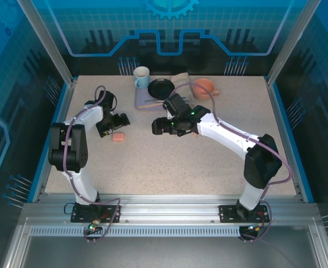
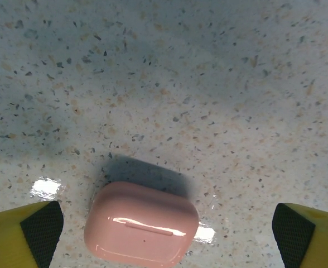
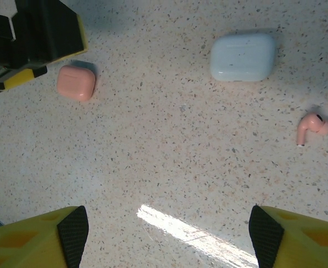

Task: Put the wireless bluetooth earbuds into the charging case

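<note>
A pink charging case [image 2: 141,230] lies lid-shut on the speckled table, between the wide-apart yellow fingers [image 2: 41,230] of my open left gripper [image 2: 167,231], which touch nothing. From above, that case [image 1: 118,137] sits just in front of the left gripper [image 1: 114,125]. In the right wrist view the pink case [image 3: 76,82] is at far left, a white charging case [image 3: 243,57], also shut, is at the back, and one pink earbud [image 3: 312,127] lies loose at right. My right gripper [image 3: 169,237] hangs open over bare table, its tip at mid-table [image 1: 158,127].
At the table's back stand a white-and-blue mug [image 1: 141,77], a black round dish [image 1: 160,87] on a purple mat [image 1: 146,101], and an orange mug [image 1: 204,86]. The left gripper's body [image 3: 35,33] is close to the pink case.
</note>
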`<state>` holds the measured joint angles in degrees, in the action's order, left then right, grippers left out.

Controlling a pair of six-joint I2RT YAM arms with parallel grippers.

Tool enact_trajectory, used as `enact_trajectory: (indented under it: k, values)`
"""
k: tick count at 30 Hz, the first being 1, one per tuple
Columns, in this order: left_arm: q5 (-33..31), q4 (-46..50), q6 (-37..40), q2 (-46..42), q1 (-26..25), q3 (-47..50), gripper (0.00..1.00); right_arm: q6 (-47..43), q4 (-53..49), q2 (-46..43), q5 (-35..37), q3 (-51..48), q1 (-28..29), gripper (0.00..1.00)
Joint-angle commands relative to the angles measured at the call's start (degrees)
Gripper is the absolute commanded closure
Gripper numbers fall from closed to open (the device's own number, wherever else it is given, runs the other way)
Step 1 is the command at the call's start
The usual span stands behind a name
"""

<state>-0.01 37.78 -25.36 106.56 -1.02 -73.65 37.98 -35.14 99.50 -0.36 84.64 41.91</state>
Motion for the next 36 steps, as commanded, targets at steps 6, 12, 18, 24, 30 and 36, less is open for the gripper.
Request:
enact_trajectory:
  k: [6, 12, 18, 24, 30, 36]
  values:
    - [2.6, -0.8, -0.9, 3.0, -2.1, 0.2, 0.01, 0.3, -0.2, -9.9, 1.1, -6.7, -3.8, 0.21]
    - [3.1, -3.8, -4.7, 1.7, -9.2, 2.6, 0.01, 0.4, 0.2, -14.8, 1.3, -11.1, -6.7, 0.21]
    - [3.0, -7.0, -11.2, -1.9, -20.9, 4.3, 0.01, 0.5, 0.4, -18.6, 1.9, -15.3, -8.7, 0.21]
    - [-5.9, -5.7, -15.4, -11.6, -23.7, 6.8, 0.01, -2.4, 1.6, -15.5, 0.8, -16.0, -8.2, 0.22]
    - [-4.9, -4.5, -13.8, -19.5, -15.3, 8.5, 0.01, -16.9, 1.4, -1.8, -2.2, -5.2, -4.9, 0.21]
    - [-4.1, -2.2, -12.1, -21.4, -7.9, 7.5, 0.01, -17.6, -3.2, 18.6, -3.9, 14.7, -1.4, 0.24]
